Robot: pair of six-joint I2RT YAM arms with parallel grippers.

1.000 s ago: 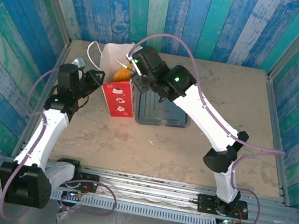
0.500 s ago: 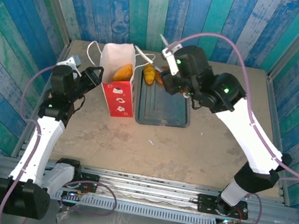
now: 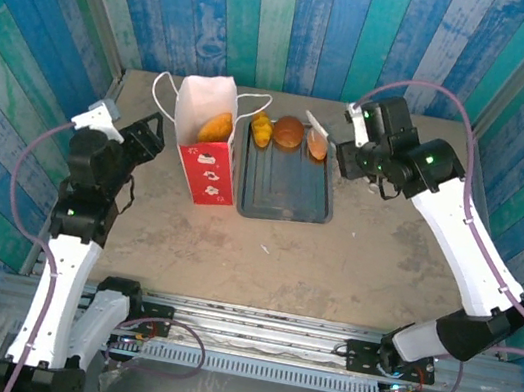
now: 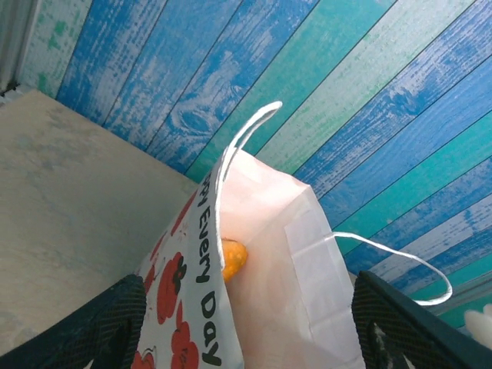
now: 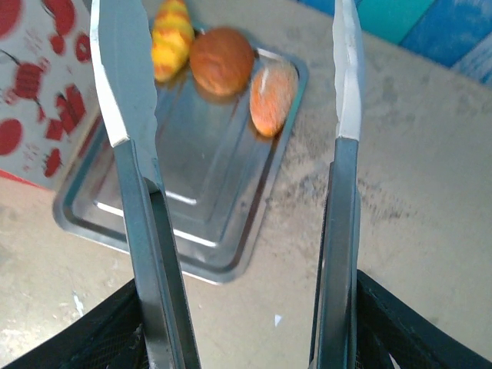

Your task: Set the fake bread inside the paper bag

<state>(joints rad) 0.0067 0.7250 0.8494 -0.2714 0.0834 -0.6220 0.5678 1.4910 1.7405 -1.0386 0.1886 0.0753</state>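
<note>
Right claw: the right claw (image 3: 352, 157) is clamped on the tongs (image 5: 127, 115), whose blades stand spread with nothing between them
Left claw: the left claw (image 3: 142, 141) stands wide open and holds nothing, off to the left of the bag (image 3: 202, 160) and not touching it
Just changed: a second ago the tongs were over the bag's mouth and the left claw was up against the bag's left side; now the right arm has swung back to the far right corner of the tray (image 3: 287, 200), and the left claw has opened and drawn away
Meaning: I'd say one piece is delivered and the next pick is about to start
In the bag: one orange piece (image 3: 215, 127) lies inside the open top; the bag is upright on the far left part of the tabletop (image 3: 330, 269)
Left to move: three pieces along the tray's far edge, croissant (image 3: 262, 128), bun (image 3: 288, 132), roll (image 3: 317, 146); the roll is nearest, lying under the gap between the blades, untouched as far as I can tell
</note>
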